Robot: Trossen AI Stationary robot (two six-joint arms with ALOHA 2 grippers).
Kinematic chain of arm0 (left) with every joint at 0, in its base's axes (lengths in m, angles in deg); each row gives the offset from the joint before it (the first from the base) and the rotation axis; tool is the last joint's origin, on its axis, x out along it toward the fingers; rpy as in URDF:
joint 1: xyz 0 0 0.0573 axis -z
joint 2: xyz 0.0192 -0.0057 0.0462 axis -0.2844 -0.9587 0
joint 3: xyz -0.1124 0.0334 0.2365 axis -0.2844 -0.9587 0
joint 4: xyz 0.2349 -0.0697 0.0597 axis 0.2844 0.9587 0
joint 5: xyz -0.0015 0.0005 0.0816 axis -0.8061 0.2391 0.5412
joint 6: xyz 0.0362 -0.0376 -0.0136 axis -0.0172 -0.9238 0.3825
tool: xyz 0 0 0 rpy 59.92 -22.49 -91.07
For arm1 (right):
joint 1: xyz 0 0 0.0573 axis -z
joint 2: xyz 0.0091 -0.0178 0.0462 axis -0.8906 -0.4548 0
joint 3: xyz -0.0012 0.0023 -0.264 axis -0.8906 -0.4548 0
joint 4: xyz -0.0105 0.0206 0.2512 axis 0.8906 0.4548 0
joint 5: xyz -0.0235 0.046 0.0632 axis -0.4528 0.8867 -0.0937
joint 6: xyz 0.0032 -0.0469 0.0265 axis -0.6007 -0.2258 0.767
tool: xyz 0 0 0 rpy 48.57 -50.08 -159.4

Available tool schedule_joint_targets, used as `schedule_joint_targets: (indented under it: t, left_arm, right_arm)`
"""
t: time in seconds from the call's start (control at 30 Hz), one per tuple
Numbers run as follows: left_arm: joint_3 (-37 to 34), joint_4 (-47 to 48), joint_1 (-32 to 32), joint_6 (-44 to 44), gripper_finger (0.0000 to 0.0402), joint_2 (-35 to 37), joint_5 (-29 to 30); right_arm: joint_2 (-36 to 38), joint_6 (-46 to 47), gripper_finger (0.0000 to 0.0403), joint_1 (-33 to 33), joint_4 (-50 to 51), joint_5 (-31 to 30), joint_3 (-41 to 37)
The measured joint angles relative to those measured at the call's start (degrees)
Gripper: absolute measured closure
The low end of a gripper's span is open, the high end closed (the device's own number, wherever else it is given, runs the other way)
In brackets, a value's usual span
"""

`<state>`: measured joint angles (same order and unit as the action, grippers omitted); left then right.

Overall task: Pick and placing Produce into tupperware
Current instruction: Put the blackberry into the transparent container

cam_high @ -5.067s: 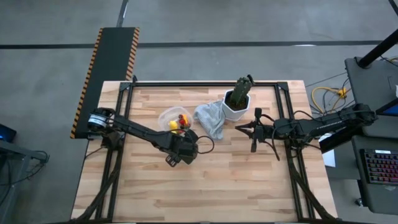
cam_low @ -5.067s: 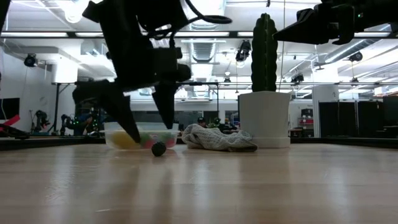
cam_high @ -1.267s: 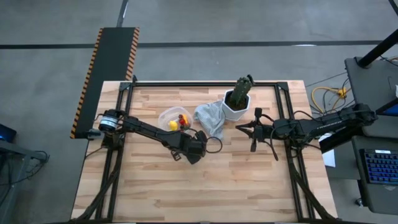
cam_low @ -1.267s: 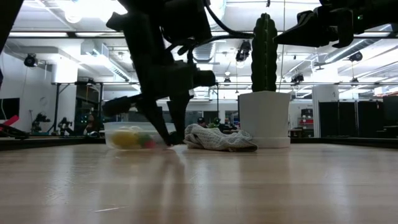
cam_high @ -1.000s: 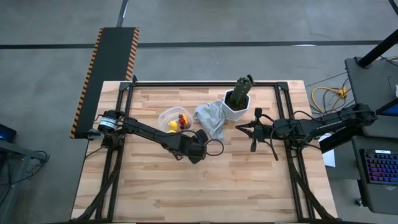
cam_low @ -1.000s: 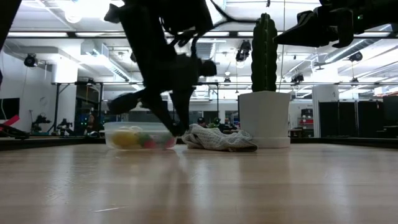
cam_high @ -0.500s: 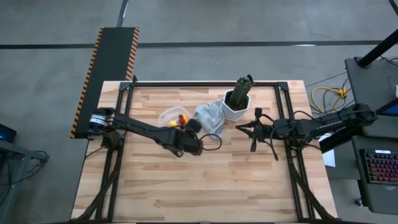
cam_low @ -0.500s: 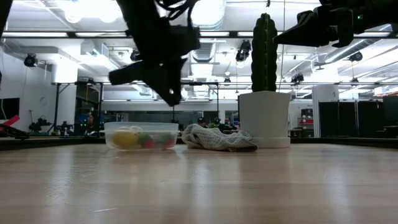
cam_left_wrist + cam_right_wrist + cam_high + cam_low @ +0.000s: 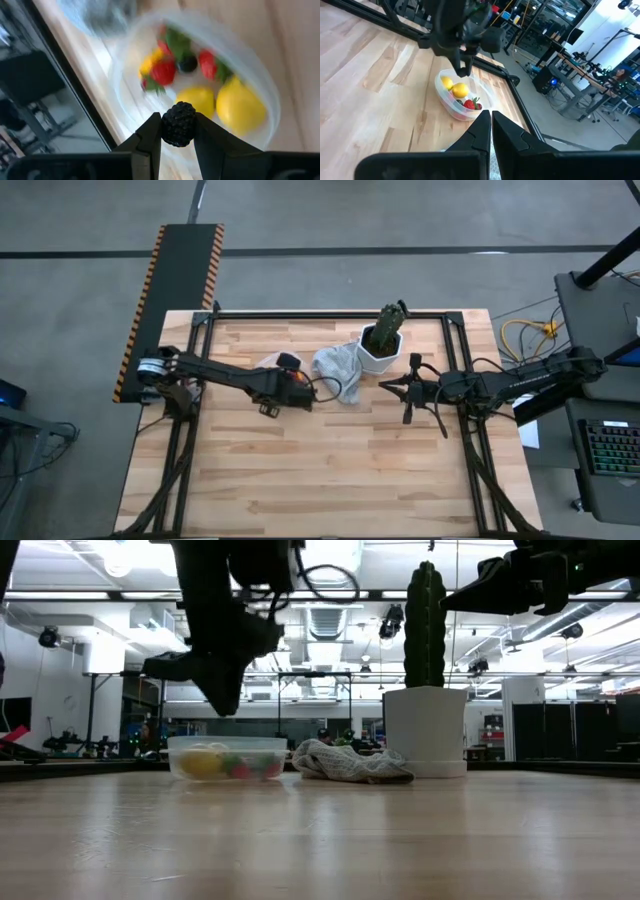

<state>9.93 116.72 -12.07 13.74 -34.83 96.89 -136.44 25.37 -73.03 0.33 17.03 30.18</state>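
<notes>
The tupperware (image 9: 125, 75), a clear tub with a whitish rim, stands on the table and holds two yellow lemon-like pieces (image 9: 240, 107), red strawberry-like pieces (image 9: 164, 72) and a dark piece (image 9: 187, 63). My left gripper (image 9: 178, 131) hangs right above the tupperware (image 9: 228, 757), shut on a dark bumpy berry (image 9: 178, 120). In the high view the left gripper (image 9: 283, 370) covers most of the tub. My right gripper (image 9: 384, 384) waits shut, raised, beside the white pot. My left gripper pinches the dark berry by two opposite sides (image 9: 167, 125) between its two fingertips (image 9: 154, 132). The fingers slant downward over the tub. The berry is lifted clear, above the produce in the tupperware.
A green cactus in a white pot (image 9: 381, 345) stands at the far middle of the table, with a crumpled grey cloth (image 9: 335, 370) lying between pot and tub. A black frame (image 9: 330, 314) borders the far edge. Bare wood fills the near half (image 9: 330, 470).
My left gripper has risen from the table beside the grey cloth and gone toward the far left, to above the tupperware, rolling its wrist on the way. It stays shut on the dark berry, now lifted clear.
</notes>
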Motion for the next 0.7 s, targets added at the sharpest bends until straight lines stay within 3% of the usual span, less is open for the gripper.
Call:
schedule_joint_targets:
  t: [0.33,0.7]
  left_arm:
    - [-5.64,1.22,-6.15,-1.05,0.0332,0.26,-2.16]
    - [-7.72,1.1,-7.13,-1.39,0.0331,0.28,-7.1]
  right_arm:
    - [-0.01,0.23,0.0394,0.0,0.1,0.0,0.0]
    - [-0.01,0.22,0.0394,0.0,0.29,0.0,0.0]
